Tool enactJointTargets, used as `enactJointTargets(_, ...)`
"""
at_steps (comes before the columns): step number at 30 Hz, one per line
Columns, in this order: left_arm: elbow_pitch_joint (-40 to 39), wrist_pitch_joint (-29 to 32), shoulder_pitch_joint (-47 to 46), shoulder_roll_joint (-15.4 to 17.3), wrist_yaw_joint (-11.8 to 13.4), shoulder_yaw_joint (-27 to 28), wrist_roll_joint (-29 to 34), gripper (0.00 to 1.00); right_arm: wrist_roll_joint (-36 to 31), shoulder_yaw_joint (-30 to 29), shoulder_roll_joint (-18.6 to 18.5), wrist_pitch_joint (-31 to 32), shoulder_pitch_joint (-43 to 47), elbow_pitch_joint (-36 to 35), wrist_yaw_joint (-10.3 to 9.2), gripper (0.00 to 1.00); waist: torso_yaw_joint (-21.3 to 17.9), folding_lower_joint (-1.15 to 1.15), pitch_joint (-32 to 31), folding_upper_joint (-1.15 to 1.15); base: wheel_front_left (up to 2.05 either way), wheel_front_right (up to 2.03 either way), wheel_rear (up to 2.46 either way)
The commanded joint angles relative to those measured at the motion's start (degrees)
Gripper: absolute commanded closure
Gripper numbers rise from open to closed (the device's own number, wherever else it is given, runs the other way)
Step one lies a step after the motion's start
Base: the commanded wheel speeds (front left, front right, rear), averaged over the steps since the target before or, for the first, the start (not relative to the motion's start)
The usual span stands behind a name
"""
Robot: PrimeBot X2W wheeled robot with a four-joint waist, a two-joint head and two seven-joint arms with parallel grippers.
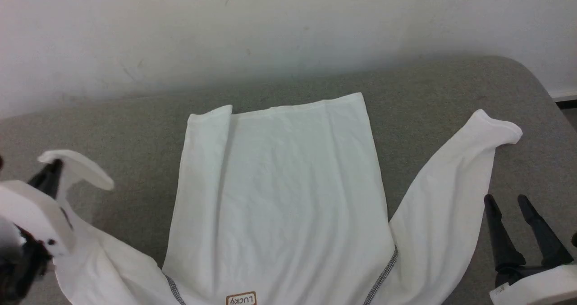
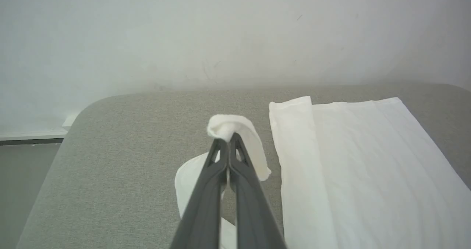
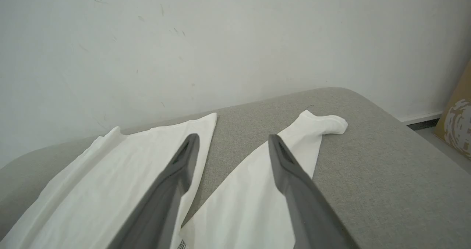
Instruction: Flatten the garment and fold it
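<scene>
The white long-sleeved shirt point(image 1: 279, 183) lies spread on the grey fabric surface point(image 1: 135, 120), right sleeve point(image 1: 451, 192) angled outward. The left gripper point(image 2: 228, 141) is clenched on the left cuff point(image 2: 237, 125), held above the surface. The right gripper point(image 1: 506, 201) stands spread wide and empty near the right sleeve.
</scene>
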Motion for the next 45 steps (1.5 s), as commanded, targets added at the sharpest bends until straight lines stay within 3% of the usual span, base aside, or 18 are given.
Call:
enactJointTargets(1, -0.97, 0.15, 0.68, -0.82, -0.06, -1.20, 1.02, 1.00, -0.36, -0.37, 0.29, 0.09, 0.66, -0.36, -0.05, 0.00, -0.77, 0.01, -0.74, 0.00, 0.00, 0.00, 0.00)
enactJointTargets(5, -4.96, 1.01, 0.69, -5.06, 0.80, -9.14, 3.89, 1.00, -0.87, -1.62, 0.95, 0.48, 1.03, -0.78, -0.05, 0.00, -1.48, 0.01, -1.02, 0.00, 0.00, 0.00, 0.00)
enactJointTargets(10, -5.73, 1.18, -1.55, -14.29, 1.39, -21.45, 7.81, 1.00, -1.28, -2.91, 1.49, 0.77, 0.49, -1.32, -0.05, 0.00, -2.83, 0.01, -0.47, 0.00, 0.00, 0.00, 0.00)
enactJointTargets(15, 0.41, -0.21, -5.10, -23.99, -1.52, -31.96, 9.62, 1.00, -1.56, -4.25, 1.81, 0.94, -0.23, -1.79, -0.05, 0.00, -4.13, 0.01, 0.65, 0.00, 0.00, 0.00, 0.00)
enactJointTargets(22, 14.31, -5.09, -10.11, -36.68, -6.65, -40.88, 9.91, 1.00, -1.29, -4.38, 2.09, 1.17, -1.43, -1.96, -0.05, 0.00, -6.36, 0.01, 2.17, 0.00, 0.00, 0.00, 0.00)
enactJointTargets(26, 22.64, -8.22, -11.91, -40.24, -9.13, -44.64, 10.62, 1.00, -1.06, -3.97, 2.17, 1.13, -2.06, -1.84, -0.05, 0.00, -7.32, 0.01, 3.32, 0.00, 0.00, 0.00, 0.00)
enactJointTargets(32, 34.37, -13.27, -12.82, -41.86, -12.02, -47.60, 9.81, 1.00, -0.65, -3.23, 2.25, 0.83, -2.59, -1.21, -0.05, 0.00, -7.63, 0.01, 5.08, 0.00, 0.00, 0.00, 0.00)
enactJointTargets(33, 35.40, -14.19, -13.08, -41.99, -12.70, -48.10, 9.58, 0.55, -0.70, -3.00, 2.22, 0.83, -2.58, -1.09, -0.05, 0.00, -7.50, 0.01, 5.09, 0.00, 0.00, 0.00, 0.00)
enactJointTargets(34, 36.12, -15.03, -13.36, -42.09, -13.58, -48.82, 9.45, 0.00, -0.82, -2.75, 2.08, 0.87, -2.52, -1.01, -0.05, 0.00, -7.26, 0.01, 5.06, 0.00, 0.00, 0.00, 0.00)
enactJointTargets(40, 33.93, -24.89, -15.61, -42.30, -16.96, -50.67, 10.59, 0.00, -1.73, -1.91, 1.25, 1.06, -2.13, -1.24, -0.05, 0.00, -5.28, 0.01, 3.40, 0.00, 0.00, 0.00, 0.00)
enactJointTargets(45, 28.75, -35.15, -16.59, -41.20, -15.58, -47.67, 13.12, 0.00, -2.48, -1.48, 0.47, 1.61, -1.57, -1.85, -0.05, 0.00, -3.68, 0.01, 1.55, 0.00, 0.00, 0.00, 0.00)
